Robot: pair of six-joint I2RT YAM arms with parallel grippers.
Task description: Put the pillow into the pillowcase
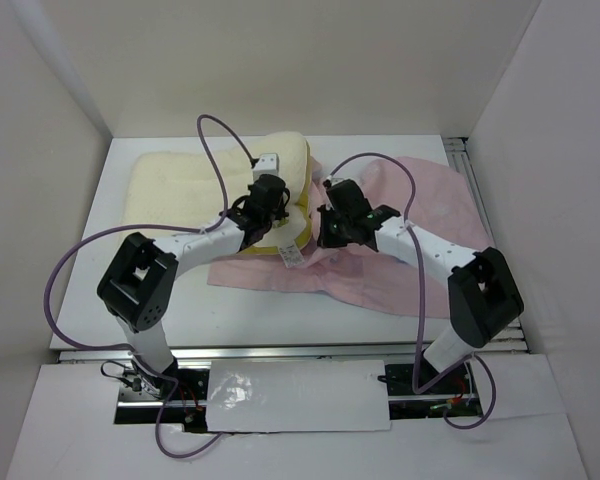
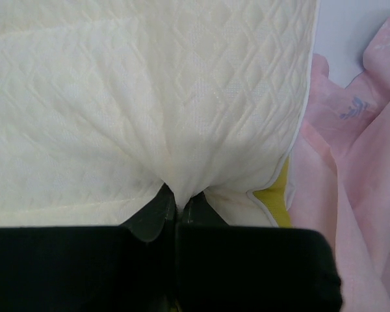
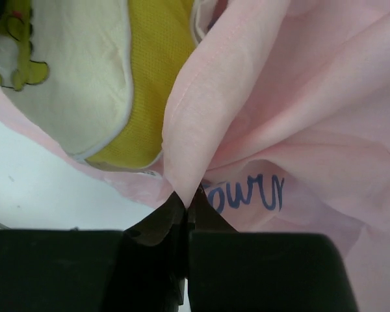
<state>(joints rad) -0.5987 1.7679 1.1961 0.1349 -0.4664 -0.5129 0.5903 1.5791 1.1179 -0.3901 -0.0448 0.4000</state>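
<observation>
The cream-yellow pillow (image 1: 195, 185) lies at the back left of the table, its right end raised and folded near the middle. My left gripper (image 1: 270, 195) is shut on a pinch of the pillow's quilted cover (image 2: 182, 117), the fabric drawn into a point between the jaws of that gripper (image 2: 177, 198). The pale pink pillowcase (image 1: 420, 215) lies crumpled on the right, reverse side up. My right gripper (image 1: 332, 222) is shut on a fold of the pillowcase's edge (image 3: 201, 117), held in that gripper (image 3: 187, 195) beside the pillow's yellow side (image 3: 149, 78).
White walls close in the table on the left, back and right. A metal rail (image 1: 460, 160) runs along the right edge. Purple cables loop above both arms. A white tag (image 1: 292, 256) hangs at the pillow's near edge.
</observation>
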